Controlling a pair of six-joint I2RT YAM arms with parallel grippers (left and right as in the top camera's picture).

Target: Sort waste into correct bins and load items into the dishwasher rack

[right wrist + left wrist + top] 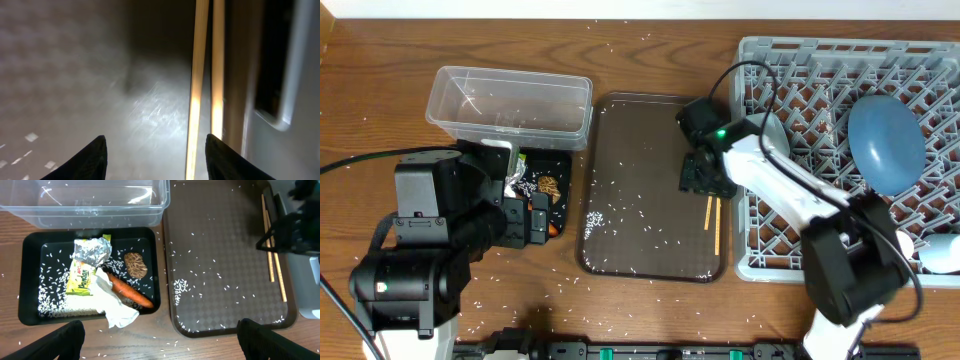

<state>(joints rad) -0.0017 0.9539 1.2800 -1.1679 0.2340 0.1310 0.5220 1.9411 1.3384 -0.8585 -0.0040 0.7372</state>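
The shallow black bin (30,280) holds the yellow-green and silver wrapper (90,262), the white tissue (112,305), the orange carrot (129,292) and the brown lump (135,265). The tissue hangs over its near rim. The clear tub (510,100) stands just behind it. My left gripper (162,347) is open and empty above the bin's near edge (525,215). The chopsticks (712,222) lie side by side on the brown tray's right edge (200,75). My right gripper (157,160) is open, low over them (705,175). The blue bowl-plate (887,140) leans in the grey rack (850,60).
The brown serving tray (640,150) lies between bin and rack, with rice grains scattered on it and on the table. A pale rounded dish (775,130) sits in the rack, partly hidden by my right arm. Another pale item (942,253) is at the rack's right edge.
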